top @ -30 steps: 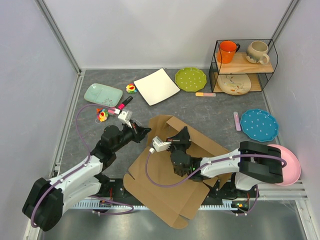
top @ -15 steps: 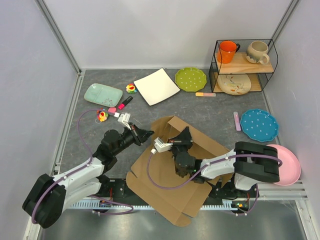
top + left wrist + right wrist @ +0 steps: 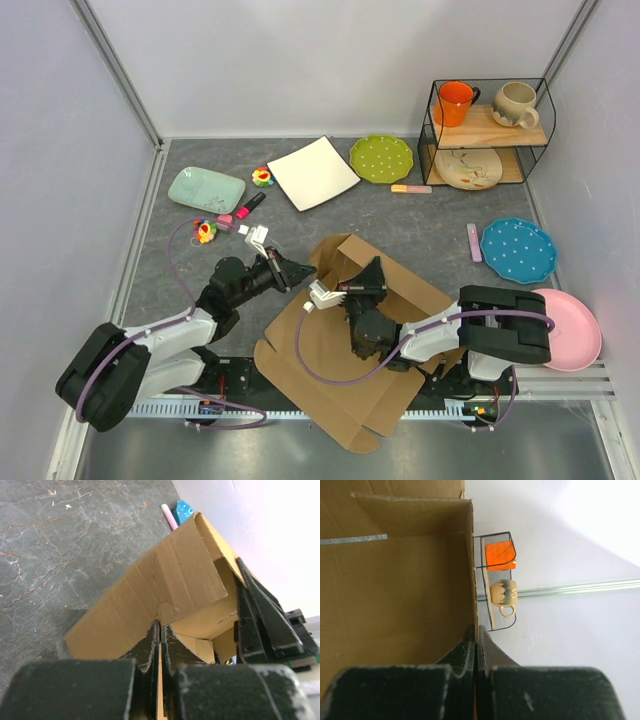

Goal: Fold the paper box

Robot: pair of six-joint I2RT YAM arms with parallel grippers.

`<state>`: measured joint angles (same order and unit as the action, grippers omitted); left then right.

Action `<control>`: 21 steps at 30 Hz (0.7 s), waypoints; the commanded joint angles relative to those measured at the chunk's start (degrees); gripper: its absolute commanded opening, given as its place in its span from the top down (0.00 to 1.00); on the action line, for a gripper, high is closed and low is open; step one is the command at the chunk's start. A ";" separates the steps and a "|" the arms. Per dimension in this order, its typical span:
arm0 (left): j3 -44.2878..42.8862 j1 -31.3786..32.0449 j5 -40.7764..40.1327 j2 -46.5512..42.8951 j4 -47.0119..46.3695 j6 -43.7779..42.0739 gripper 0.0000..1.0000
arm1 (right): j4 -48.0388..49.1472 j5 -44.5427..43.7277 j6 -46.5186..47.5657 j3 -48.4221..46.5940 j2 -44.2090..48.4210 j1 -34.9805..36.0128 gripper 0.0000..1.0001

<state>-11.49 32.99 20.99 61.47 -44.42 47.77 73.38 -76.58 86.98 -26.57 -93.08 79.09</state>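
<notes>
Paper box (image 3: 330, 390) folding turns on its raised far corner. The left gripper (image 3: 160, 628) is pinched thin on an upright flap from the outside, and the right gripper (image 3: 476, 630) is clamped on a wall's end edge from inside (a sliver of cardboard seems to sit between each pair of fingers). Outward from there, the flat panels run back to the tabletop's near edge, between the two bases, with the long axis slanting near-left to far-right. The right arm lies over them.
</notes>
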 commanded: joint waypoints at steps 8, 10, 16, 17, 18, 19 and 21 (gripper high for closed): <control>-0.82 1.63 2.73 13.13 0.31 -0.92 0.98 | 7.38 -4.10 -0.14 3.10 -0.61 5.54 1.00; -0.73 1.81 4.75 14.11 -1.97 0.48 0.98 | 8.00 -4.90 0.64 3.54 -0.53 5.90 1.00; 1.73 2.60 5.82 11.05 -3.66 2.15 0.98 | 8.18 -6.04 0.47 4.24 0.18 6.60 1.00; 1.90 2.69 5.20 9.73 -2.43 2.07 0.98 | 8.09 -6.13 0.38 4.33 0.18 6.60 1.00; 1.82 2.69 4.33 6.24 -0.77 1.46 0.98 | 8.09 -6.13 0.38 4.33 0.18 6.69 1.00; 1.64 2.69 2.40 4.38 3.77 0.84 0.98 | 8.09 -6.22 0.38 4.24 0.09 6.60 1.00; 1.12 2.69 0.29 -0.10 7.58 -1.52 0.98 | 8.09 -6.13 0.38 4.24 0.26 6.69 1.00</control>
<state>-9.58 35.48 24.34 69.25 -43.11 48.29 76.95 -78.19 91.11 -23.88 -92.66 84.93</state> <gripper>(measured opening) 0.022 0.017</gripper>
